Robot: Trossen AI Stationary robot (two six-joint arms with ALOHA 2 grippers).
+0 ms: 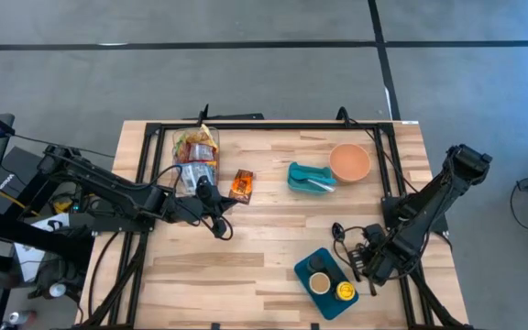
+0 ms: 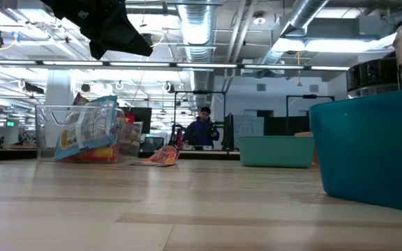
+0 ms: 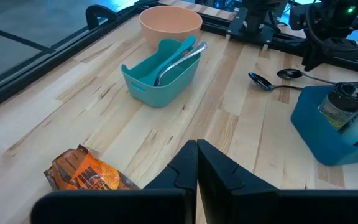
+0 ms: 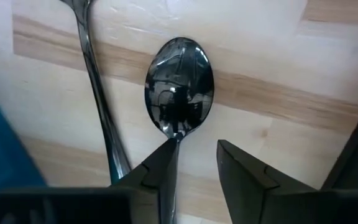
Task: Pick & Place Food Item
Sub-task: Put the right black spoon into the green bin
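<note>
High view has your right pincer [image 1: 363,261] down just beside the blue tray [image 1: 328,291], on the side toward the peach bowl [image 1: 349,162]. Its wrist camera shows the fingers [image 4: 161,171] slightly parted, with a black spoon [image 4: 179,86] lying on the worktop [image 1: 264,238] right at one fingertip, so it's not gripping anything as far as I can see. A second spoon [image 4: 95,74] lies alongside. Your left pincer [image 1: 216,220] is closed and empty, near the orange snack packet [image 1: 240,185], which sits on the worktop between the clear bin of snacks [image 1: 195,151] and the teal basket [image 1: 310,177].
</note>
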